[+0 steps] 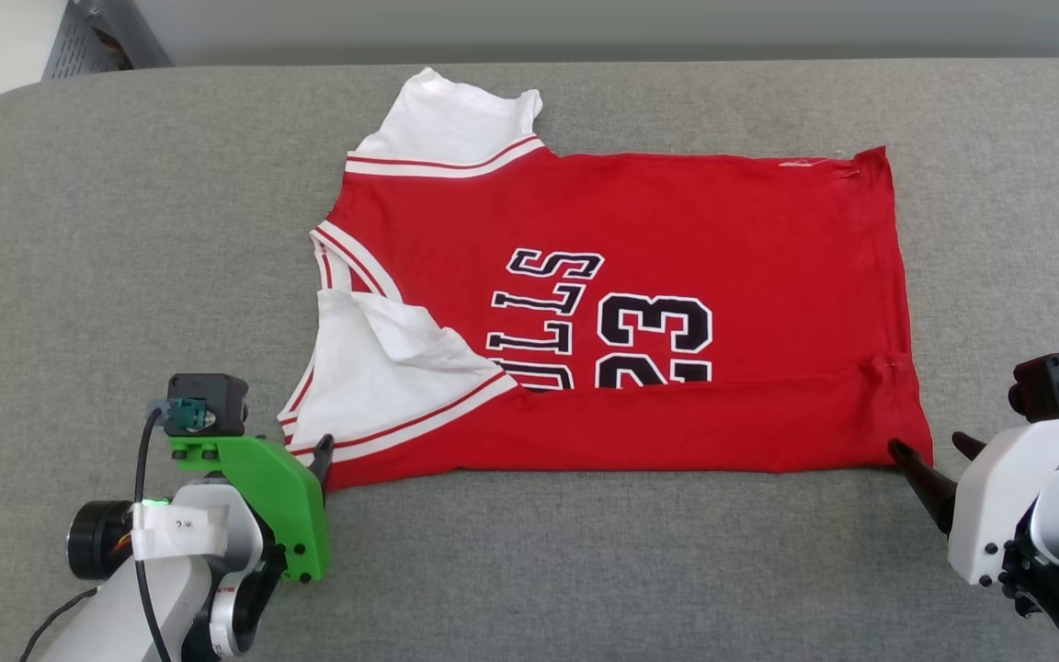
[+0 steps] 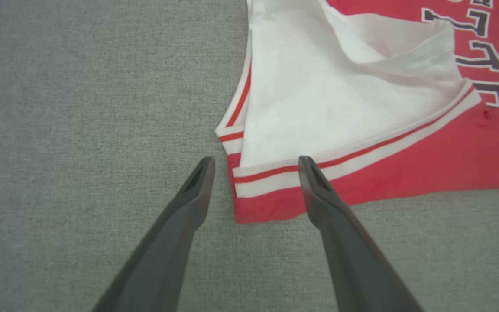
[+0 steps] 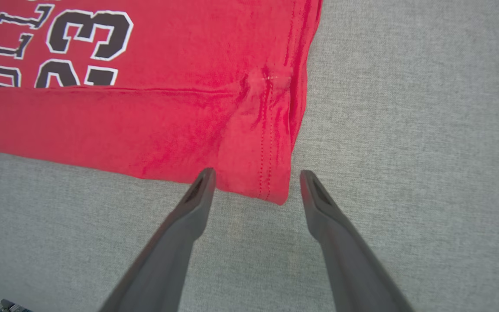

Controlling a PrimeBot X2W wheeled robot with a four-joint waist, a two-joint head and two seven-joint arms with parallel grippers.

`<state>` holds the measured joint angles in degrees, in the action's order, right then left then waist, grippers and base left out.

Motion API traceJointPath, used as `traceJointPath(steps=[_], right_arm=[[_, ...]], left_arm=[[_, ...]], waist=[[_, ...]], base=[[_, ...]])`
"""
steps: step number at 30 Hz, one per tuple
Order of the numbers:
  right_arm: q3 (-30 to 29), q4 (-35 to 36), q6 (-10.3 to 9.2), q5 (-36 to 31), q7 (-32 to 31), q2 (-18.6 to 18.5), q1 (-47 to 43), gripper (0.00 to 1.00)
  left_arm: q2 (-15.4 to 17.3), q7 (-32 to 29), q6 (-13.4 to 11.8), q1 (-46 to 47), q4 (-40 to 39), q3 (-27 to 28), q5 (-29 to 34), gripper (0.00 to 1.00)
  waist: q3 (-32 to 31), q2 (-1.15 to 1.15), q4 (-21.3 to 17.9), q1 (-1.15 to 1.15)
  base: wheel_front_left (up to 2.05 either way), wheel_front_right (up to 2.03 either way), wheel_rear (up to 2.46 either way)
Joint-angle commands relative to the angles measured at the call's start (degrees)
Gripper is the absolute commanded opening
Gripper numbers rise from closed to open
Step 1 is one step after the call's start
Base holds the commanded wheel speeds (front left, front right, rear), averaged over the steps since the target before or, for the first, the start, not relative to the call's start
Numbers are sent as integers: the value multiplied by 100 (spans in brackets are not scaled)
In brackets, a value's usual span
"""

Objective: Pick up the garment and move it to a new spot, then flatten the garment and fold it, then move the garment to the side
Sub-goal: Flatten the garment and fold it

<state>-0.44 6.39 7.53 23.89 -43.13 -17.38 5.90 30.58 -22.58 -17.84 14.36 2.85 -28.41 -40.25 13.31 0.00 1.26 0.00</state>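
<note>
Red shirt with white sleeves and striped trim lies spread flat on the grey cloth tabletop, neck end to the robot's left and hem to its right. Black, white-edged print runs sideways in the head view: the number "23" and beside it "LLS", with one more letter half covered. The shirt's near edge is folded over the lower part of the print.

The left claw is spread wide and grasps nothing. Its fingers stand either side of the shirt's near neck-end corner, one tip over the striped trim; whether it touches the cloth I cannot tell. The right claw is likewise spread wide and empty, its tips flanking the near hem corner.
</note>
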Motion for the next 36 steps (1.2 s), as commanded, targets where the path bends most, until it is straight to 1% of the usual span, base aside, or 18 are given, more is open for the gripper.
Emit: traceJointPath(steps=[1,4,9,10,11,14,16,17,18,19,21,25,30,36], right_arm=[[-56,93,-4,-65,-41,59,-63,100],[-150,196,-4,-123,-116,164,-113,100],[-188,286,-4,-216,-195,268,-139,100],[-186,304,-4,-219,-198,274,-134,100],[-200,330,-4,-231,-196,293,-111,100],[-234,324,-4,-51,-240,427,-96,100],[-234,354,-4,-36,-276,416,-101,100],[-240,369,-4,-51,-275,397,-99,100],[-247,372,-4,-68,-270,376,-94,100],[-251,369,-4,-93,-261,347,-85,100],[-264,357,-4,-125,-246,328,-71,100],[-275,277,-4,-232,-233,240,-45,100],[-295,72,-4,-194,-274,280,-19,100],[-372,-241,-4,-298,-295,303,109,100]], left_arm=[[55,-52,-106,-92,-41,0,76,100],[99,-134,-231,-133,-59,-8,118,100],[70,-81,-311,-145,133,40,99,100],[73,-83,-301,-151,186,35,92,100],[89,-51,-248,-120,382,13,106,100],[76,-66,-65,-75,510,-44,43,100],[80,-211,26,-78,603,-116,-19,100],[66,-258,60,-67,630,-131,-58,80],[51,-282,82,-58,648,-140,-83,37],[36,-326,121,-53,665,-164,-117,0],[0,-348,165,-43,664,-173,-172,0],[-52,-131,198,0,491,-121,-171,0],[-37,210,81,28,80,40,-81,0],[83,274,26,-35,-480,57,5,0]], waist=[[45,0,-31,0],[131,0,-71,0],[295,0,-145,0],[329,0,-155,0],[413,0,-180,0],[483,0,-195,0],[524,0,-194,0],[542,0,-191,0],[554,0,-189,0],[561,0,-184,0],[547,0,-163,0],[392,0,-69,0],[235,0,53,0],[234,0,147,0]], base=[[0,0,0],[0,0,0],[0,0,0],[0,0,0],[0,0,0],[0,0,0],[0,0,0],[0,0,0],[0,0,0],[0,0,0],[0,0,0],[0,0,0],[0,0,0],[0,0,0]])
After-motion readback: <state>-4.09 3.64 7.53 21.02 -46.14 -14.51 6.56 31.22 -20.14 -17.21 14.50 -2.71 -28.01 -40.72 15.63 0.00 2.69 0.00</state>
